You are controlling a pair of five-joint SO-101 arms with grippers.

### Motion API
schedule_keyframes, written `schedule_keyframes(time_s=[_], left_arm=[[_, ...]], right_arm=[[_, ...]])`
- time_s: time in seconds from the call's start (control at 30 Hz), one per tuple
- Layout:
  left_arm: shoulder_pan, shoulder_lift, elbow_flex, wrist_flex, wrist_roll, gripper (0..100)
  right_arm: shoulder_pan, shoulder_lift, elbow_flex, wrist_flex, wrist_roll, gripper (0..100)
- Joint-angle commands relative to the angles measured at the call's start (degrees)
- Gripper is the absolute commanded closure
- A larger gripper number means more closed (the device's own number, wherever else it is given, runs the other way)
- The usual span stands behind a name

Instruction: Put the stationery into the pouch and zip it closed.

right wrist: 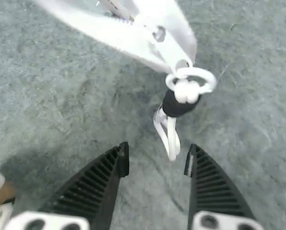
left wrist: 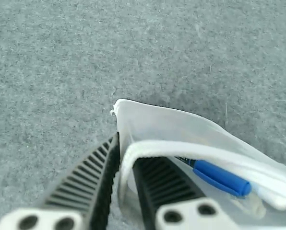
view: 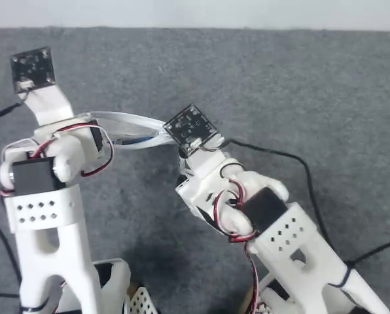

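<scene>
left pincer (left wrist: 127,153) clamps pouch (left wrist: 181,129) end — right pincer (right wrist: 155,153) released, pull cord (right wrist: 169,136) dangling between its tips

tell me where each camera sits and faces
High view: overhead, looking down at the table; left arm and right arm show, pouch between them.
Left wrist view: on the left arm, looking along the left gripper, shut on the pouch; pen inside.
Right wrist view: on the right arm, looking past the open right gripper at the pouch's ring.
Shared: all three show the pouch.
</scene>
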Motion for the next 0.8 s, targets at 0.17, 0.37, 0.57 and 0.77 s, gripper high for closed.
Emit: schedule_keyframes(time_s=[0.17, 0.37, 0.57, 0.77], left_arm=[[-0.26, -0.26, -0.66, -1.76, 0.62, 99], [-0.26, -0.26, -0.66, -1.67, 0.62, 99], [-0.26, -0.18, -0.66, -1.58, 0.62, 99], [-0.26, -0.18, -0.66, -1.49, 0.62, 99]], right_arm=[[0.31, -2.33, 7.47, -15.87, 0.88, 81.0], [0.4, -2.33, 8.0, -17.01, 0.88, 81.0], [3.56, -2.33, 8.0, -18.77, 0.88, 81.0], [4.35, -2.15, 9.05, -21.23, 0.88, 81.1]])
